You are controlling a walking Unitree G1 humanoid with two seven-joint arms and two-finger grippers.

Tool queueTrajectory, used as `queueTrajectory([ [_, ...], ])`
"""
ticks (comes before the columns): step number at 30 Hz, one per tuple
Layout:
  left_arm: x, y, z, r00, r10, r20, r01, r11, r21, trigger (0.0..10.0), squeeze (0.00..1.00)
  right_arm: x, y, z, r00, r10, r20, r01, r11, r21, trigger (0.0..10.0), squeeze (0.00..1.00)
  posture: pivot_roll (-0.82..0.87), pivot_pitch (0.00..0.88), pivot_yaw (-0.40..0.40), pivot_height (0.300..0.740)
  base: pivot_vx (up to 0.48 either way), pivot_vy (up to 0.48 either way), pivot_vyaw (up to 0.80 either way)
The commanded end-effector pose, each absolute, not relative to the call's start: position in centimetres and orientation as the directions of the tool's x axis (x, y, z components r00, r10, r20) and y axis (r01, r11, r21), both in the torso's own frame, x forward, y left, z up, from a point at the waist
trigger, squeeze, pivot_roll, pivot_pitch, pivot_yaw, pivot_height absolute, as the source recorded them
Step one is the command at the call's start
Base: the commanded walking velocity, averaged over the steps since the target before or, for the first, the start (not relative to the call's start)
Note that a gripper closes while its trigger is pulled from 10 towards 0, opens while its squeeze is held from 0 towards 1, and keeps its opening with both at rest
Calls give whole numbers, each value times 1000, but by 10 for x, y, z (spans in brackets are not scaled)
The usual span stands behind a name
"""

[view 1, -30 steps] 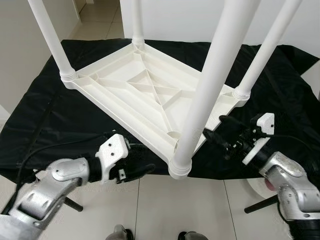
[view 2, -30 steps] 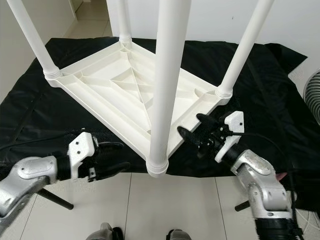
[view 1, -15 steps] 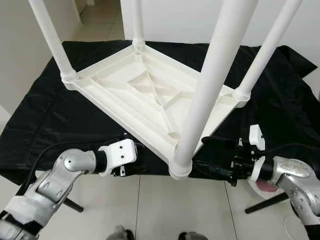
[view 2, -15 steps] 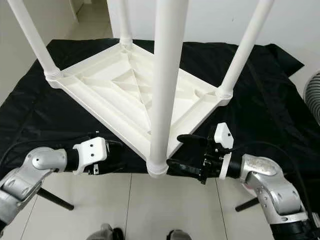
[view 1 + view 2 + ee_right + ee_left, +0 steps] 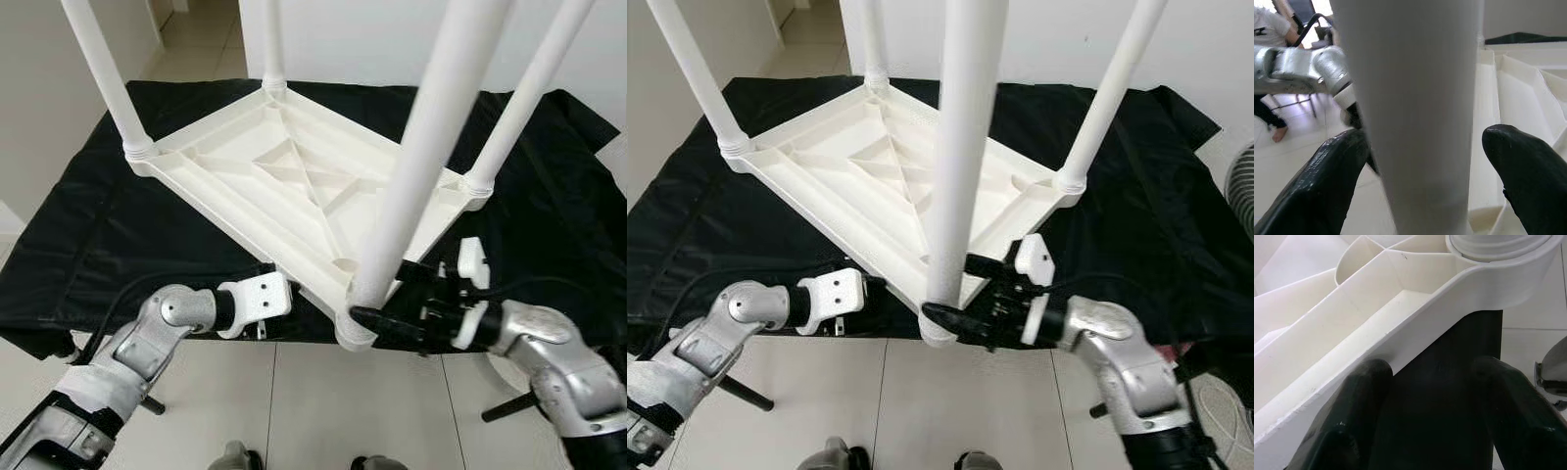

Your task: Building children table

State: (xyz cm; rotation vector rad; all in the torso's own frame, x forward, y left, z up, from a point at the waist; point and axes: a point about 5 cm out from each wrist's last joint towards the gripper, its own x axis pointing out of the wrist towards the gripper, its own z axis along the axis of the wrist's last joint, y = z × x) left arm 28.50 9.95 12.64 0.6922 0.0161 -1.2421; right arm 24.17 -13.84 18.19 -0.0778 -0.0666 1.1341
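A white plastic children's table (image 5: 284,176) lies upside down on a black cloth (image 5: 88,225), its four legs pointing up. My right gripper (image 5: 965,291) is open at the base of the near leg (image 5: 421,166), one finger on each side of it; in the right wrist view the leg (image 5: 1420,98) stands between the two black fingers (image 5: 1520,166). My left gripper (image 5: 1430,382) is open at the table's near rim (image 5: 1415,328), just left of the near corner, with one finger (image 5: 1359,396) against the rim's outer side and cloth between the fingers.
The cloth-covered surface ends just short of the near corner's tip, with pale floor tiles (image 5: 313,411) below. A fan (image 5: 1240,186) stands at the right. Black stand legs (image 5: 740,392) rest on the floor. A person (image 5: 1268,29) is in the background of the right wrist view.
Both grippers have closed in on the near corner. The right one moved left until its fingers straddled the near leg; the left one reached forward up to the rim.
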Motion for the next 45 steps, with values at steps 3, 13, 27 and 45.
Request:
queueTrajectory([
  [3,292,82,137,406,-871,-276,832,228,505,10000,0,245,-124,182,493,867,71,-861,498,-101,10000,0,-103,67,60,740,0,0,0],
  [13,294,51,155,377,-910,-170,823,245,513,10000,0,252,-144,181,559,826,69,-820,563,-98,10000,0,-104,66,65,740,0,0,0],
  [27,285,39,164,323,-940,-113,846,232,480,10000,0,265,-214,178,758,653,10,-643,748,-164,10000,0,-132,84,76,740,0,0,0],
  [45,280,69,181,456,-889,32,861,450,236,10000,0,289,-225,183,841,532,95,-517,843,-147,10000,0,-115,109,39,740,0,0,0],
])
